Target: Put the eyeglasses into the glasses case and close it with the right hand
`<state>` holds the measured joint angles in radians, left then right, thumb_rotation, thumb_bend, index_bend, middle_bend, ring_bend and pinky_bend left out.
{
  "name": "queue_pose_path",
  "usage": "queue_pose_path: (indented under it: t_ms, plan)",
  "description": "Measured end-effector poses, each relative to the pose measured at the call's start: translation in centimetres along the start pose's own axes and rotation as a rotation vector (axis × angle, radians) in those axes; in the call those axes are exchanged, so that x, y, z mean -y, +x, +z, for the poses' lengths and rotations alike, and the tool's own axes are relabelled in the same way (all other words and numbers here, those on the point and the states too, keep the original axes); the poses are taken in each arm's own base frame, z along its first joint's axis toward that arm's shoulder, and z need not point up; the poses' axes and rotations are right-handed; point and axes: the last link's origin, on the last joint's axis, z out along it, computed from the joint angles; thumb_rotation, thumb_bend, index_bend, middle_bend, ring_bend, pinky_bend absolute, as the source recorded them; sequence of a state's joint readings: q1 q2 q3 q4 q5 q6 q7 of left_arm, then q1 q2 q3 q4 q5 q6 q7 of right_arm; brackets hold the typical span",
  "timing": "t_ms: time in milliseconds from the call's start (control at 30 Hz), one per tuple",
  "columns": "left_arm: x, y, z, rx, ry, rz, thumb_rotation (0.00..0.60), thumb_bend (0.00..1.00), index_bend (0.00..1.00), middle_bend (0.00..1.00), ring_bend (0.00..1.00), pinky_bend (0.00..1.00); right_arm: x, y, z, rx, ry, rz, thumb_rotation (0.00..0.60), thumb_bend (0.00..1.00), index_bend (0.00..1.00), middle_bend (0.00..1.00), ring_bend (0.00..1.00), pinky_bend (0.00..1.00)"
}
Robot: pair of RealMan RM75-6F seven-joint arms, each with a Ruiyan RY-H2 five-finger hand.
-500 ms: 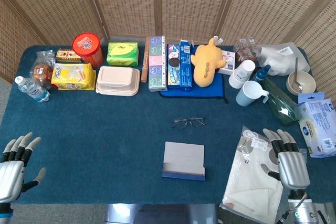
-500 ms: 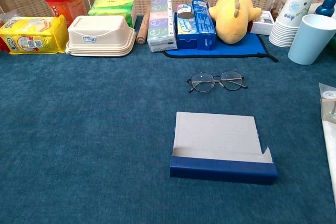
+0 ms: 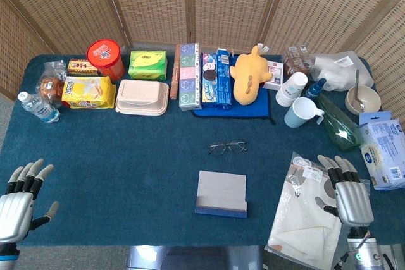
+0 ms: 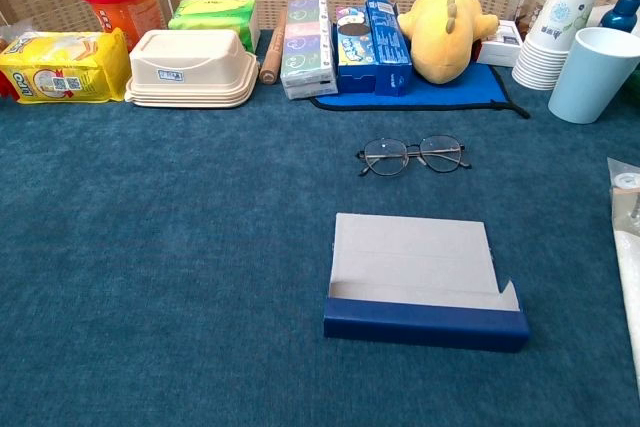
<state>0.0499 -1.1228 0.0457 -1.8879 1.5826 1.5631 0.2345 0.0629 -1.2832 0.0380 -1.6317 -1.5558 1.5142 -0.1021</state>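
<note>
Currently the eyeglasses (image 4: 413, 154) lie flat on the blue worktop (image 4: 170, 247), long axis running left to right, arms folded, lenses side by side. They sit just beyond the open case (image 4: 420, 280), apart from it; the case's long axis also runs left to right, grey lid laid back toward the glasses. Right hand (image 3: 347, 189) rests over a white bag (image 3: 304, 219), fingers spread, holding nothing. Left hand (image 3: 22, 197) likewise spread and empty at the near left edge.
</note>
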Motion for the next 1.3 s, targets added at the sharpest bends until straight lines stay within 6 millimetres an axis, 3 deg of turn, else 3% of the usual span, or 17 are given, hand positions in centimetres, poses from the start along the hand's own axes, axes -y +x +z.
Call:
queue_pose_path:
  t_ms: [333,633,933,1300]
  plan:
    - [-0.1,0.1,0.3,-0.002,-0.013,-0.005,0.600,0.29,0.12,0.05,0.00,0.00,0.3,0.2,0.3,-0.012,0.029,0.004,0.600,0.18,0.17,0.19,0.12,0.13]
    - [-0.6,-0.1,1.2,0.006,-0.035,-0.012,0.600,0.28,0.12,0.05,0.00,0.00,2.3,0.6,2.9,0.014,0.136,-0.036,0.600,0.22,0.19,0.19,0.12,0.13]
    - [-1.1,-0.1,2.6,0.006,-0.061,-0.021,0.600,0.28,0.12,0.05,0.00,0.00,6.9,0.1,7.9,0.099,0.310,-0.076,0.600,0.35,0.20,0.22,0.13,0.13]
    - [-1.7,0.3,4.2,0.008,-0.084,-0.035,0.600,0.28,0.12,0.04,0.00,0.00,14.5,-2.0,14.2,0.270,0.470,-0.106,0.600,0.35,0.21,0.21,0.12,0.13]
